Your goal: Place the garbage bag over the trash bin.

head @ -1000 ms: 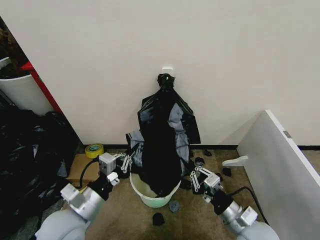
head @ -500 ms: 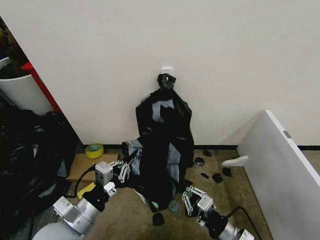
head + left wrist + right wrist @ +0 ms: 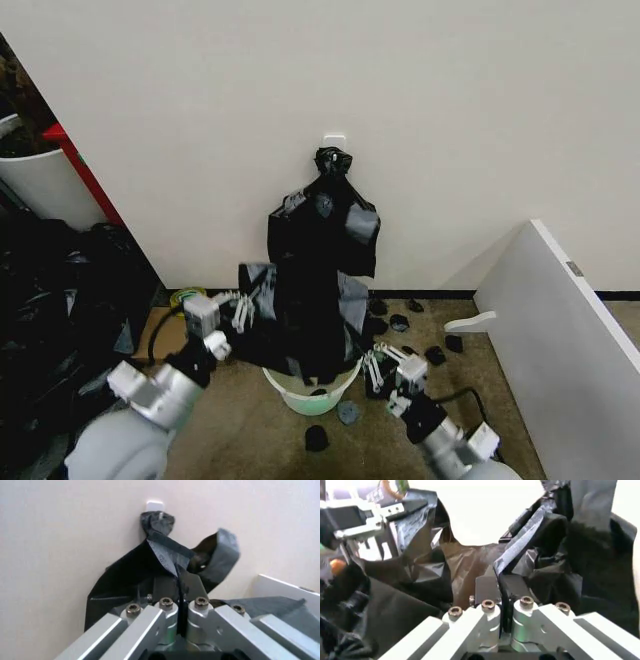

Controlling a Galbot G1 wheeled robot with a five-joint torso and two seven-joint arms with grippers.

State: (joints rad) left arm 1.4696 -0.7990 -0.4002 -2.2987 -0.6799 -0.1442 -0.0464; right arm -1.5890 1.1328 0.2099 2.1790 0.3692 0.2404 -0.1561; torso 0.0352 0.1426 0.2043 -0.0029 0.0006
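Both end effectors, left (image 3: 243, 312) and right (image 3: 375, 367), are clamped on the thin glossy black garbage bag (image 3: 315, 290), hanging between them above the small pale green trash bin (image 3: 312, 392). The step seems to be spreading the mouth; next they should lower it around the rim.

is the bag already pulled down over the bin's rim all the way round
No: in the head view the near rim of the trash bin is bare, and the garbage bag hangs above it from the wall.
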